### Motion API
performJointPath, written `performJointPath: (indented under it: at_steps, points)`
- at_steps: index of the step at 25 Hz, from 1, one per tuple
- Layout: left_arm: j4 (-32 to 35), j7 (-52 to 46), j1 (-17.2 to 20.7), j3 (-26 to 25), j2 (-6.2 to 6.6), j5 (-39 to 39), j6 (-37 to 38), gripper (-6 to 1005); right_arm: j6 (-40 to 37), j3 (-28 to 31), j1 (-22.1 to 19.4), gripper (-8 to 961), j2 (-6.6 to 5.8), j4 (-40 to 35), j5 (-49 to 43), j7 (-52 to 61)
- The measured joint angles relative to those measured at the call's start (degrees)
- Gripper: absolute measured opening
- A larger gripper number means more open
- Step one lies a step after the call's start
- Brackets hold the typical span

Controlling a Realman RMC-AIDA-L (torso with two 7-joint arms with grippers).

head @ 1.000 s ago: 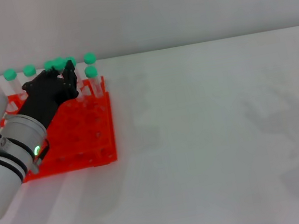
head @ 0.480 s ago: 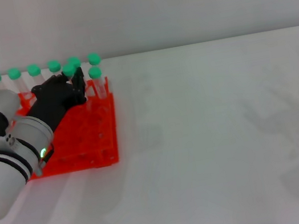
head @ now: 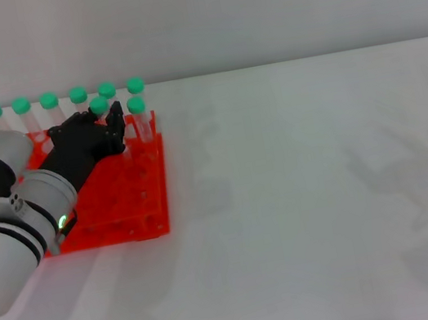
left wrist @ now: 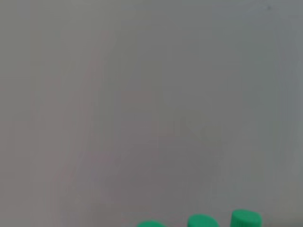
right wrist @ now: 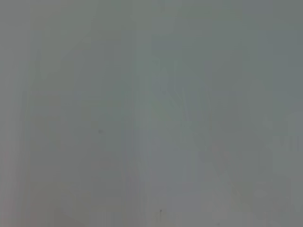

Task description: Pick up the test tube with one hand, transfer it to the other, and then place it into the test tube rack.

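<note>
A bright orange-red plastic rack (head: 134, 199) with a slight sheen sits on a smooth, matt white bench (head: 314, 209). Clear plastic tubes carry matt green caps (head: 134, 84). The left tool (head: 105, 121) is matt black, on a smooth silver-and-white arm.

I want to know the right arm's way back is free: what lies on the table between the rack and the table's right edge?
Nothing: in the head view the white table right of the test tube rack is bare, only shadows.
</note>
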Motion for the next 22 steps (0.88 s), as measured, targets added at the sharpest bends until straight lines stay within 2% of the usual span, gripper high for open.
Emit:
performJointPath:
  at_steps: [10, 13, 16, 18, 22]
  points:
    - [0.0, 0.0, 0.7, 0.0, -0.09, 0.8, 0.1, 359, 0.0, -0.2, -0.2, 707, 0.00, 0.1, 0.0, 0.1]
    - [-0.3, 0.0, 1.7, 0.0, -0.13, 1.2, -0.5, 622, 0.0, -0.2, -0.2, 707, 0.00, 0.1, 0.0, 0.1]
    - [-1.0, 0.1, 4.5, -0.1, -0.22, 1.3, -3.6, 677, 0.0, 0.0, -0.2, 707, 0.00, 0.2, 0.0, 0.0]
    - [-1.3, 0.1, 7.4, -0.5, -0.26, 0.6, -8.4, 714, -0.5, 0.3, -0.2, 706, -0.06, 0.6, 0.0, -0.2]
    - [-1.1, 0.1, 13.7, -0.9, -0.26, -5.4, -18.0, 733, -1.8, 2.0, -0.4, 706, -0.26, 0.9, 0.1, -0.4]
